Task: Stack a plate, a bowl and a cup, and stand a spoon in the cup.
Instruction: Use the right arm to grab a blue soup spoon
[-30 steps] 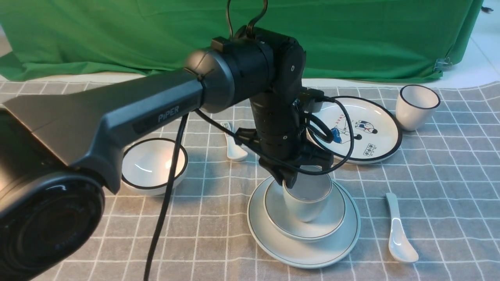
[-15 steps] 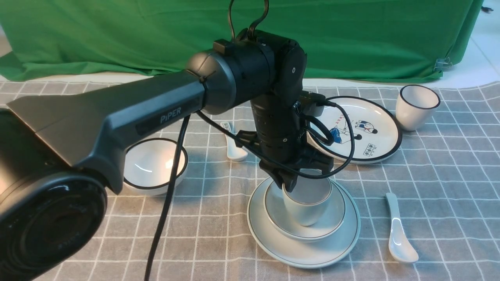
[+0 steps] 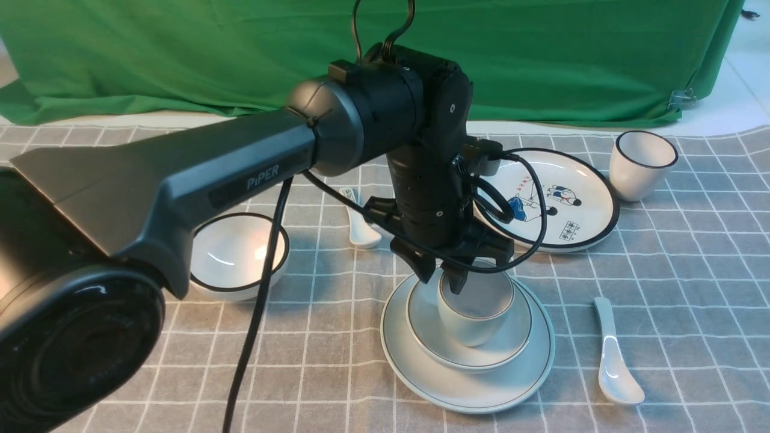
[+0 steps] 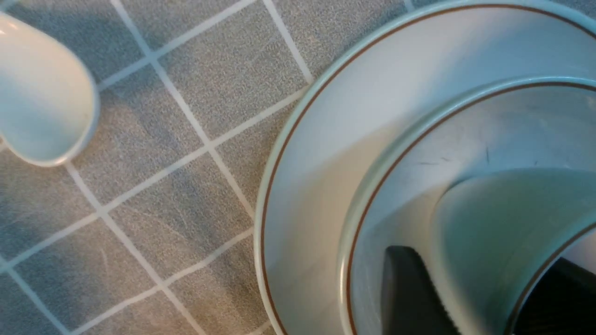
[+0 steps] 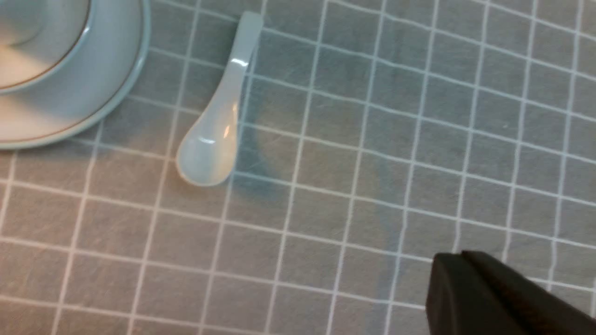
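The plain plate (image 3: 421, 373) lies on the checked cloth with the shallow bowl (image 3: 430, 334) in it, and the plain cup (image 3: 475, 322) stands upright in the bowl. My left gripper (image 3: 438, 278) is open over the cup's left rim, one finger outside the wall and one inside. The left wrist view shows the plate (image 4: 326, 153), the bowl (image 4: 465, 135), the cup (image 4: 493, 223) and a gap beside the outer finger (image 4: 409, 298). The long white spoon (image 3: 613, 355) lies right of the plate, also in the right wrist view (image 5: 214, 135). My right gripper (image 5: 458, 260) is shut and empty above bare cloth.
A black-rimmed bowl (image 3: 237, 255) sits at the left. A short spoon (image 3: 361, 225) lies behind the stack. A cartoon plate (image 3: 565, 204) and a black-rimmed cup (image 3: 640, 162) are at the back right. A green cloth hangs behind the table.
The left gripper's fingers have spread apart and let go of the cup's rim. The cup has come down a little and rests in the bowl.
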`<control>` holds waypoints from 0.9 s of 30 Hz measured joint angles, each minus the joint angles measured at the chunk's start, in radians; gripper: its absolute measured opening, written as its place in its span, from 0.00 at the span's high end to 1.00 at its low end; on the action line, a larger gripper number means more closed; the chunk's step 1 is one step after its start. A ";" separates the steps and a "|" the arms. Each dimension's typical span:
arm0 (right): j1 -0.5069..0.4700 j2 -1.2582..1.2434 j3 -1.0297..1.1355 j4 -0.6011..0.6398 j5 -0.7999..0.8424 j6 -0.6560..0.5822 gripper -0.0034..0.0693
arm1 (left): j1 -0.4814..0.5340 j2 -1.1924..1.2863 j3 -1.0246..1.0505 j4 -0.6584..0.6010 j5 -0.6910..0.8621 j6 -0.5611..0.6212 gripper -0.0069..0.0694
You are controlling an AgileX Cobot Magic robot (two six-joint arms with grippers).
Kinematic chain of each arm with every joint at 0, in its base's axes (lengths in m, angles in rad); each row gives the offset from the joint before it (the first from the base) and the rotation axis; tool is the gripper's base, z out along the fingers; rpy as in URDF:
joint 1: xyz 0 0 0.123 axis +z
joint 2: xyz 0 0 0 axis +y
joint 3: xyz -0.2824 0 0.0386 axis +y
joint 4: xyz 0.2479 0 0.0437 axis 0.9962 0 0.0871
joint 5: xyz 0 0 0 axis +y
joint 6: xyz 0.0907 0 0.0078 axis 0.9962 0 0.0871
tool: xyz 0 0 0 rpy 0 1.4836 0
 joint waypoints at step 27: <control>-0.222 0.807 -0.214 0.432 -0.279 -0.279 0.37 | 0.001 -0.677 0.507 0.139 -0.175 -0.086 0.90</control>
